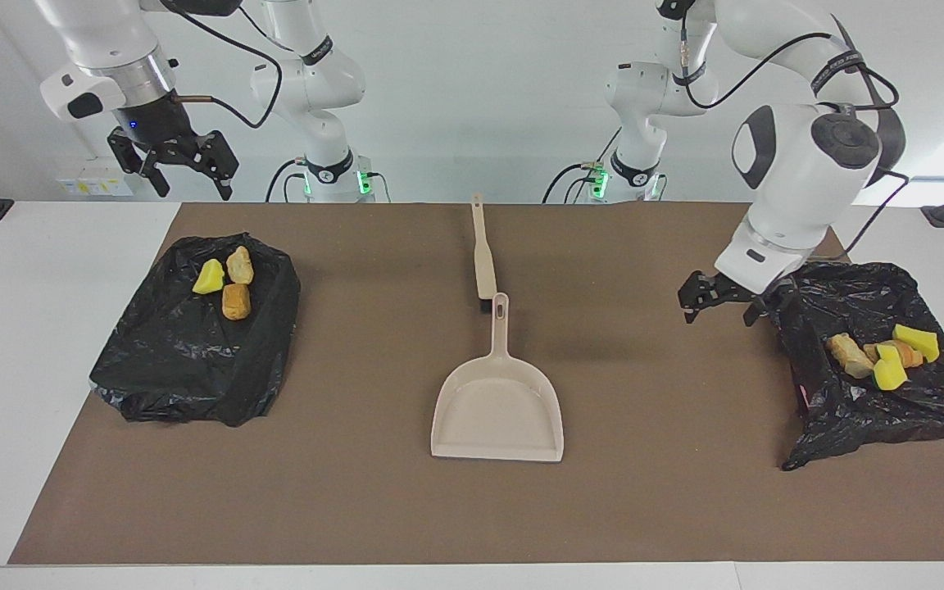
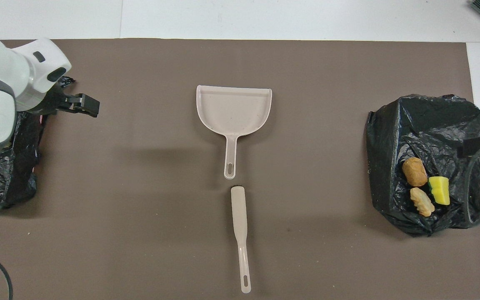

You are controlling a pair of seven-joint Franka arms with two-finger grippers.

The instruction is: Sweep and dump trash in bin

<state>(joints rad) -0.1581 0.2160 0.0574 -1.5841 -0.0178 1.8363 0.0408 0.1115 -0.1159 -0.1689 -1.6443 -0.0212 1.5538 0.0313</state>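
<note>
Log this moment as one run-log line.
left gripper: open, empty, over mat beside bag | right gripper: open, waiting | dustpan, brush: on mat, released | trash: in bags

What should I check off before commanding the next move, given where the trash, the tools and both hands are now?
1. Trash off the brown mat: ok; no lumps show on it.
2. Yellow sponge wedges and tan bread-like chunks in the black-bagged bin at the right arm's end: ok.
3. Further lumps in the black-bagged bin at the left arm's end: ok.
4. Beige plastic dustpan flat on the mat, released: ok.
5. Beige brush lying nearer the robots than the dustpan, untouched: ok.
6. Left hand open, empty, at its bin's edge; right hand open, waiting above its end: ok.
</note>
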